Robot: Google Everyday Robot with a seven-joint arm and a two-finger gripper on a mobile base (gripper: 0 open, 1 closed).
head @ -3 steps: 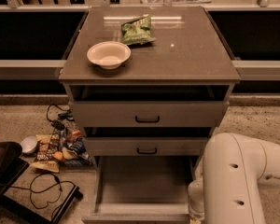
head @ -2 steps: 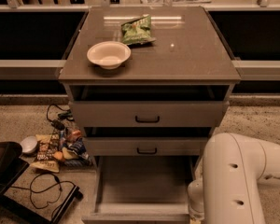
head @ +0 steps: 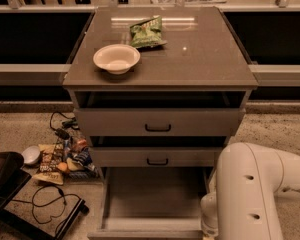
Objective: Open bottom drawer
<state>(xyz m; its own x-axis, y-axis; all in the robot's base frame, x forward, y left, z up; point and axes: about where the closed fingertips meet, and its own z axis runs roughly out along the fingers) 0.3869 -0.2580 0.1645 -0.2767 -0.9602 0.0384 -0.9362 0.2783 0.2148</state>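
The bottom drawer of the grey cabinet stands pulled far out toward me, showing its plain grey inside. Its front lies at the lower edge of the view, and its handle is out of sight. Above it are the middle drawer and the top drawer, each with a small black bar handle and each slightly pulled out. My white arm fills the lower right, beside the open drawer's right side. The gripper itself is out of view below the frame.
On the cabinet top sit a white bowl and a green snack bag. On the floor at left lie snack packets, a small white dish, black cables and a dark case.
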